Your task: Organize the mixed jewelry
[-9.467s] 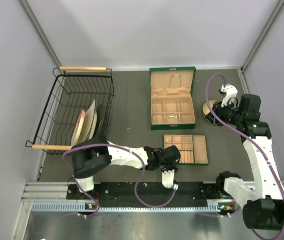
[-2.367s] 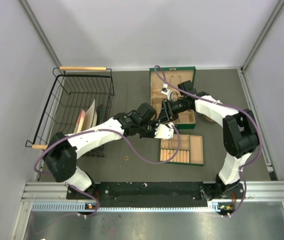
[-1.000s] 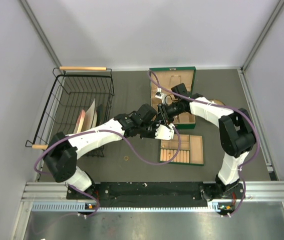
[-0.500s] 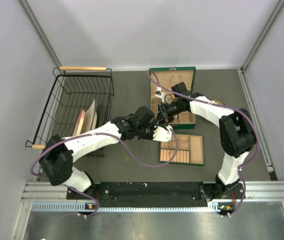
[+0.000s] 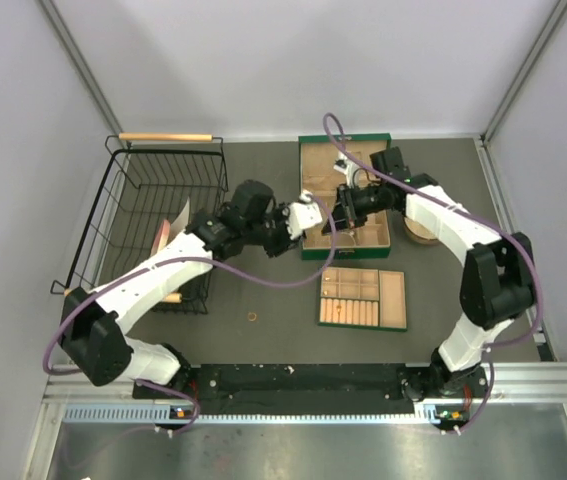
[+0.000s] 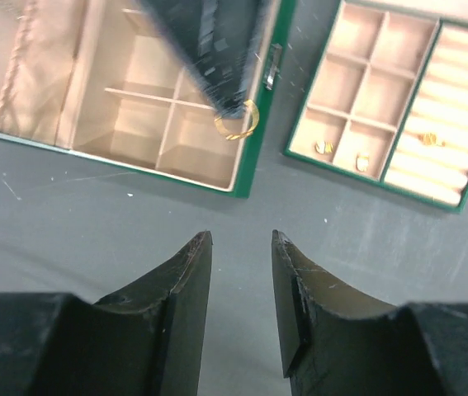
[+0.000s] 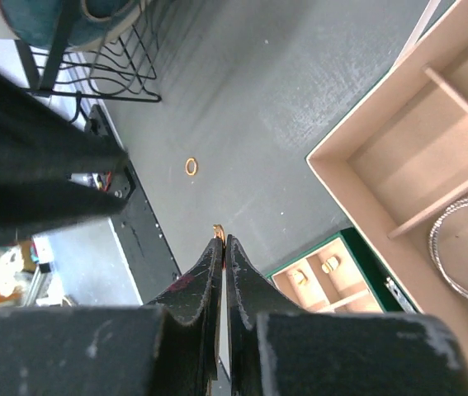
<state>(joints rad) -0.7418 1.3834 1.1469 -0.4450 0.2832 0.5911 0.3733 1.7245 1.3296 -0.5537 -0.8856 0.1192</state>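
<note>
Pinching a gold ring (image 6: pixel 238 122) at their very tips, the fingers of the right gripper (image 7: pixel 221 238) are pressed together with no gap between them. The left wrist view shows the whole ring hanging below those dark tips. The right wrist view shows only a gold sliver of it.

In the left wrist view the ring appears over a corner compartment of the green box (image 6: pixel 252 157), close to its wall. In the right wrist view the same tips appear over the dark table (image 6: pixel 93 223), so I cannot tell which side of the rim it hangs on.

The left gripper (image 6: pixel 238 241) has its fingers apart with nothing between them. It hovers over bare table just outside the box's edge.

The tan tray (image 6: pixel 345 82) lies just beside the box with a strip of table between them. A few small gold studs (image 6: pixel 361 162) sit in its compartments, and the wrist views show them.

A second loose ring (image 5: pixel 252 318) lies on the table, well apart from box and tray. The right wrist view shows a thin silver hoop (image 7: pixel 431 243) inside the box.

From above, both arms meet at the box's left side. The wire basket (image 5: pixel 123 215) stands at the table's left edge, and the wooden stand (image 5: pixel 425 232) sits near the right arm, just beside the box.
</note>
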